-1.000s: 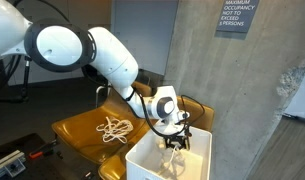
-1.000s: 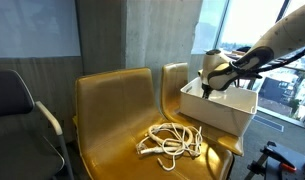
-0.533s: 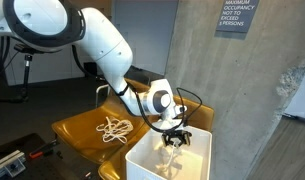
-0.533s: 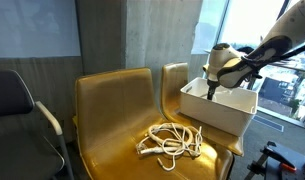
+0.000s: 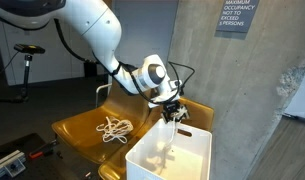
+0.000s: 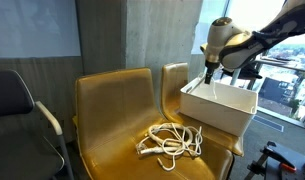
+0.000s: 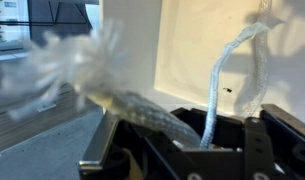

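My gripper is shut on a white rope and holds it above a white box. The rope hangs from the jaws down into the box. In an exterior view the gripper is just over the box's far left corner. In the wrist view the rope's frayed end sticks out to the left of the jaws, and a strand runs down against the white box's inside.
A second, cream rope lies coiled on a gold chair seat; both also show in an exterior view, the coil on the chair. The box sits on the neighbouring gold chair. A dark chair stands beside them, and a concrete wall is behind.
My gripper has risen from inside the white box to above its rim, drawing the white rope up with it.
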Action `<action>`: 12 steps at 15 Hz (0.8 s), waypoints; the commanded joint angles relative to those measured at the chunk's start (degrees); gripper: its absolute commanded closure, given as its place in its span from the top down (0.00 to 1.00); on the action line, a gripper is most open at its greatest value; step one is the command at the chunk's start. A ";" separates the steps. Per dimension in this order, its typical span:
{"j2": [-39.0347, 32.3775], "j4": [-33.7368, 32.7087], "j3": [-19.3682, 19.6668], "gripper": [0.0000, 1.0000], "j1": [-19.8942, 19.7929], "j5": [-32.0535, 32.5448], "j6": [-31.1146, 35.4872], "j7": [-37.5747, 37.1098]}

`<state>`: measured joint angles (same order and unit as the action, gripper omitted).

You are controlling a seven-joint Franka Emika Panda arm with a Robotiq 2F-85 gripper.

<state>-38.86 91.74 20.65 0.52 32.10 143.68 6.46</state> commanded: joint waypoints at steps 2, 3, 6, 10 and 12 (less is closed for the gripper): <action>6.59 -4.86 -1.31 0.00 5.03 4.62 -11.56 -4.65; 7.37 -6.55 -2.10 0.00 6.15 5.67 -13.91 -5.73; 9.42 -10.46 -5.72 0.00 10.11 8.88 -21.10 -9.69; 9.51 -14.37 -11.90 0.00 16.25 12.40 -31.54 -15.87; 8.85 -15.15 -14.85 0.00 18.75 13.04 -35.79 -19.09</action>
<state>-29.28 78.44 9.38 16.84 42.85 113.89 -8.34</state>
